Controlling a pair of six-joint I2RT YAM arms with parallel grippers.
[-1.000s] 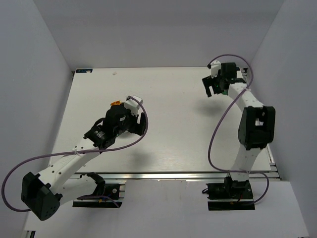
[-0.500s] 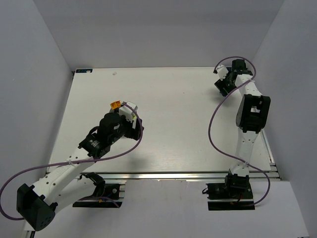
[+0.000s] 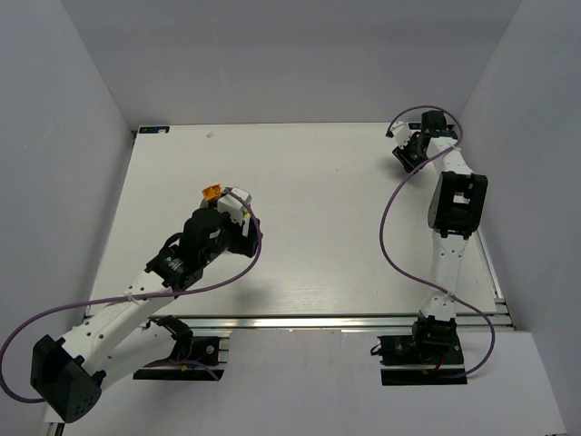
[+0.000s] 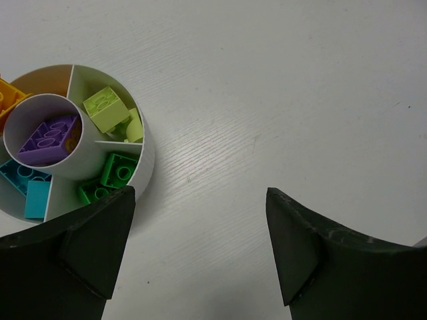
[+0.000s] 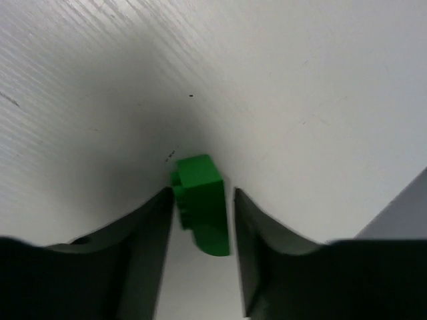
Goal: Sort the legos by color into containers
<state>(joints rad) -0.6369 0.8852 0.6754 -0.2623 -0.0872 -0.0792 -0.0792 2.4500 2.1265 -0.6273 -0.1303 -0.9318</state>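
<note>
A white table point(image 3: 318, 227) with a faint straight grain fills a plain booth, closed in by pale grey walls point(image 3: 272, 54) on the left, right and far sides. A metal rail point(image 3: 318, 320) runs along the near edge above the two arm bases. Purple cables point(image 3: 392, 236) loop beside each arm.

At the table's far right corner, the right gripper point(image 5: 200, 195) is down at the surface in its own dark shadow. Its fingers are apart on either side of a single green brick point(image 5: 200, 217) that lies on the table. One finger is at the brick's studded side. A thin strip of white table shows between the brick and the other finger, so the brick is not clamped.

Left of centre, the left gripper point(image 4: 200, 193) hangs with its fingers wide apart and nothing between them, over bare table just beside the round white bowl point(image 4: 148, 157). From overhead the arm hides most of the bowl. In the wrist view:

- The round middle cup holds a purple brick point(image 4: 48, 137).
- One wedge holds lime-yellow bricks point(image 4: 105, 109).
- The wedge below it holds dark green bricks point(image 4: 119, 172).
- Cyan bricks point(image 4: 27, 183) lie in the wedge after that.
- An orange brick point(image 4: 7, 100) shows at the frame's left edge, in a wedge that looks orange.
</note>
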